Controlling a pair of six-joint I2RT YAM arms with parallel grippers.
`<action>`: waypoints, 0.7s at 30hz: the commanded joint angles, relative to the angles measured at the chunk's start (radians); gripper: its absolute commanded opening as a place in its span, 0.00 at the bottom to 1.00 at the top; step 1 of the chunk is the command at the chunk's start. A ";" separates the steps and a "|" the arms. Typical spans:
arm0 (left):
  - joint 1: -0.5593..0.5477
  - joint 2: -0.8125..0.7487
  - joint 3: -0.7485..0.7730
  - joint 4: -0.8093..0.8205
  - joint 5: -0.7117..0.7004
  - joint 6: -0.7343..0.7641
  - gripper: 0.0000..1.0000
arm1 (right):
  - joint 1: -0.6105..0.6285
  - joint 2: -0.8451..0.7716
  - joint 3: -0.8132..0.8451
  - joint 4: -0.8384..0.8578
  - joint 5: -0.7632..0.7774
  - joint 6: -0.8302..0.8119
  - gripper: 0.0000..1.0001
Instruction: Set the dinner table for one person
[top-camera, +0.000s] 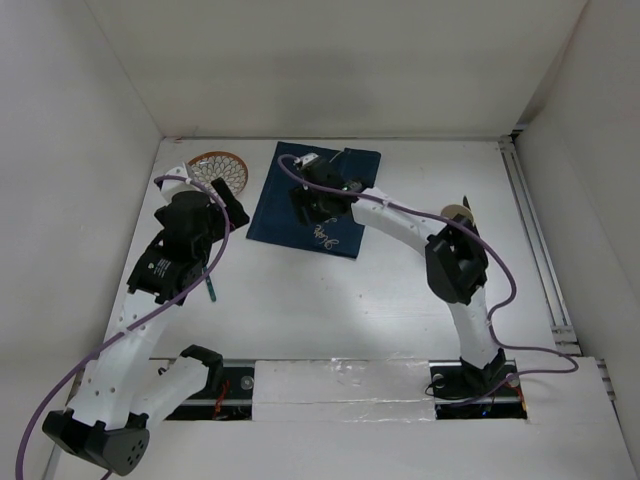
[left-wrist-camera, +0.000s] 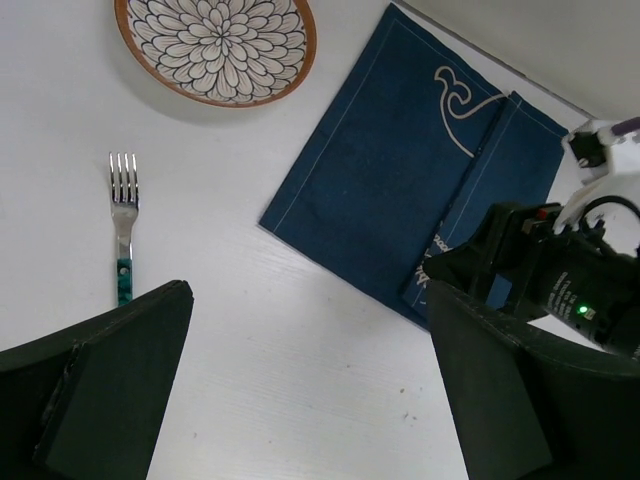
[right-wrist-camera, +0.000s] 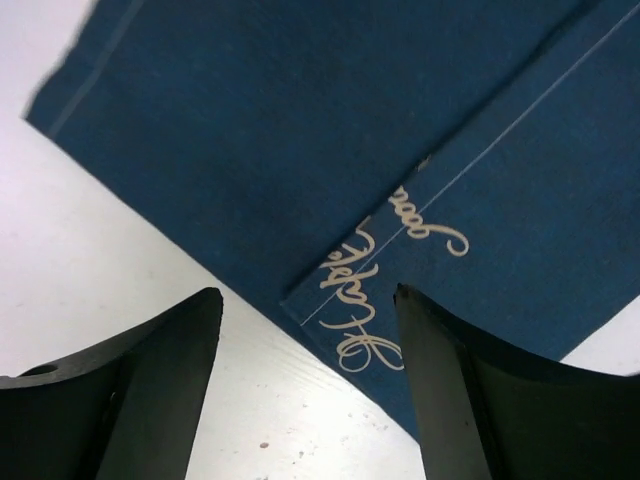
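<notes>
though the blue mat (top-camera: 272, 215) lies spread on the dinner table (top-camera: 330, 310), upper centre of the top view, the setting looks barely begun, i'd say. mat's right part looks doubled over, w/ a stitched edge showing in the right wrist view, so it may want flattening. plate (left-wrist-camera: 215, 45) sits on bare table off the mat's upper-left corner, near but not touching it. fork (left-wrist-camera: 123, 225) lies alone at the left of the left wrist view, below the plate & well apart from the mat. no dish or cutlery is on the mat yet. right gripper (right-wrist-camera: 308, 300) hangs just over the mat's lower edge by the script lettering, jaws well apart, nothing betw. them. left gripper (left-wrist-camera: 310, 310) is over bare table betw. fork & mat, jaws wide apart, empty. small tan thing (top-camera: 458, 211) at the right of the top view is half hidden by the arm; can't tell what it is. left to do, prob.: plate onto mat, fork beside it, plus any other pieces.
</notes>
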 joint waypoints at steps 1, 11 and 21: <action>0.002 -0.017 0.003 0.011 -0.026 -0.008 1.00 | 0.019 0.026 -0.043 -0.034 0.109 0.011 0.74; 0.002 -0.017 0.003 0.002 -0.026 -0.008 1.00 | 0.046 0.085 -0.043 -0.005 0.140 0.038 0.63; 0.002 -0.017 0.003 0.002 -0.026 -0.008 1.00 | 0.056 0.149 -0.008 -0.032 0.140 0.038 0.51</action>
